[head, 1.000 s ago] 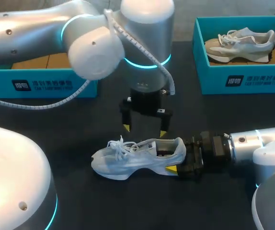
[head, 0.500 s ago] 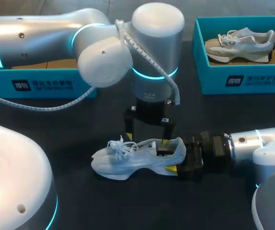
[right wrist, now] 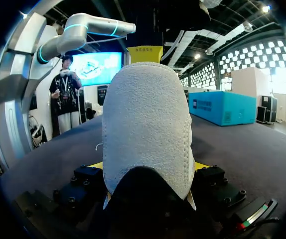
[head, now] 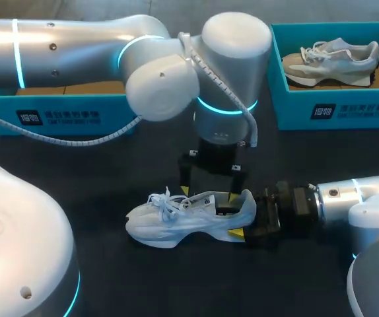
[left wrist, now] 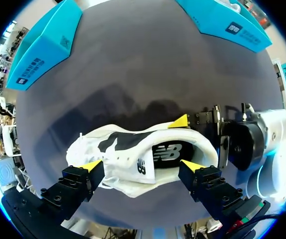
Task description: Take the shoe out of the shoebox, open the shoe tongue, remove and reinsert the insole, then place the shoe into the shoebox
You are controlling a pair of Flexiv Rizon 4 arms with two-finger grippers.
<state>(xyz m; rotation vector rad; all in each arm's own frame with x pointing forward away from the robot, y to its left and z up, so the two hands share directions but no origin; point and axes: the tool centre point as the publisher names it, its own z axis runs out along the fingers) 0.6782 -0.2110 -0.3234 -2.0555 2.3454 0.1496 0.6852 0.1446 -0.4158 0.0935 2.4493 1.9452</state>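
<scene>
A white shoe lies on its side-sole on the dark table, toe to the left. My right gripper is shut on its heel, one yellow tip on each side. In the left wrist view that heel grip shows as a yellow fingertip against the shoe. My left gripper hangs open just over the shoe's mouth, its tips close to the collar. The dark insole shows inside the opening, between the left gripper's spread fingers.
A teal shoebox at the back right holds a second, grey-and-white shoe. Another teal box stands at the back left, partly hidden behind my left arm. Bare dark table lies in front of and to the left of the shoe.
My left arm has shifted right and come down, bringing its open gripper from above the shoe to right at its mouth. The right gripper and the shoe stayed put.
</scene>
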